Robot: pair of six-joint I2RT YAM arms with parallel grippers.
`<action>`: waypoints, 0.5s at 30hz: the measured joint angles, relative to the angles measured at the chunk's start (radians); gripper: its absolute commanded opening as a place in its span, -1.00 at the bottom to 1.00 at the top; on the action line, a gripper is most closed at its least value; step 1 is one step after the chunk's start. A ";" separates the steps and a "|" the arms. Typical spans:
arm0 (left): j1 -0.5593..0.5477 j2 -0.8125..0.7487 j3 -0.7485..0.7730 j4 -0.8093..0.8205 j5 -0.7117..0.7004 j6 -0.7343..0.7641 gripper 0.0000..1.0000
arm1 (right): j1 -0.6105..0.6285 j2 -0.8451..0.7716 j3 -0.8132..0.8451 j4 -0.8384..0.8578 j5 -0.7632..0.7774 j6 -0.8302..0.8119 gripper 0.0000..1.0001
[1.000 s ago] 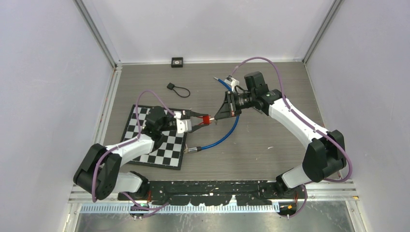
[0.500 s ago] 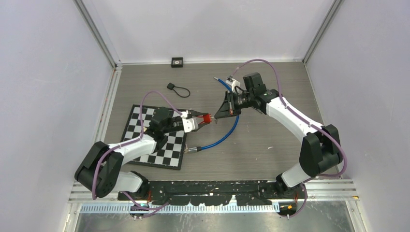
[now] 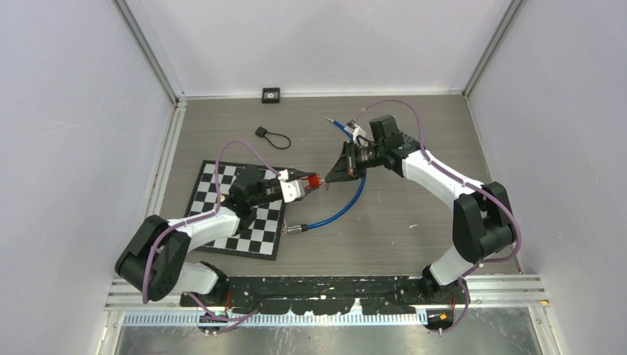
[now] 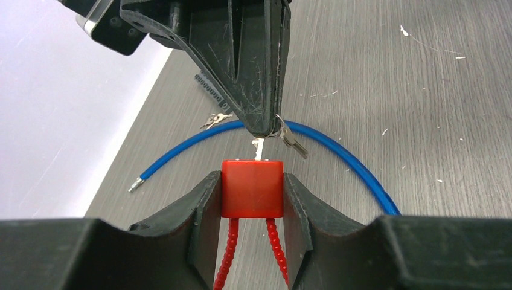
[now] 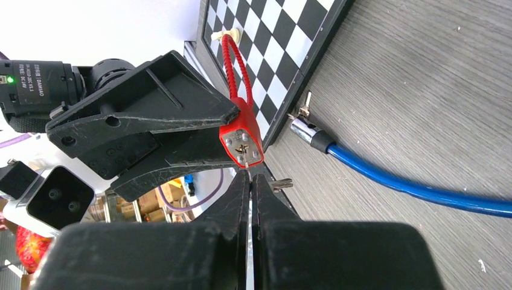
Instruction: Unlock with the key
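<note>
Grey worktop (image 3: pixel 414 148), and above it mid-frame your left claw (image 4: pixel 252 181) pinches the red padlock (image 5: pixel 243 138) by its sides while your right claw (image 5: pixel 250 181), pressed together on the thin key (image 4: pixel 258 147), holds it at the keyhole; probably light, bendable, so hold the bow and turn gently.

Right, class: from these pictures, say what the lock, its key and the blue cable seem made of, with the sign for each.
The lock looks like plastic or a plastic coat: smooth, even red, soft sheen. The key looks like metal: thin, silvery, bright. The cable seems plastic-sleeved: glossy uniform blue, bending in a smooth arc; its core is hidden.
</note>
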State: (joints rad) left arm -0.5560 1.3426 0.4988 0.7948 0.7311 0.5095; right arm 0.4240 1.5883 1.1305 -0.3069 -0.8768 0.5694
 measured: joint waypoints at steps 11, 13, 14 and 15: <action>0.000 0.000 -0.007 -0.004 0.009 -0.003 -1.00 | -0.002 0.016 -0.005 0.003 -0.019 -0.011 -0.99; 0.000 0.000 -0.008 -0.008 0.022 0.005 -1.00 | -0.002 0.017 0.001 -0.012 -0.022 -0.018 -0.99; 0.000 0.000 -0.008 -0.009 0.028 0.012 -1.00 | -0.002 0.018 0.006 -0.021 -0.023 -0.022 -0.99; 0.000 0.000 -0.008 -0.011 0.035 0.025 -1.00 | -0.002 0.021 0.011 -0.027 -0.025 -0.024 -0.99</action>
State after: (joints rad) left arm -0.5556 1.3426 0.4911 0.7834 0.7662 0.5343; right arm 0.4225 1.6096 1.1419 -0.3340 -0.9020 0.5449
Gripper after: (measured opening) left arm 0.385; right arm 0.039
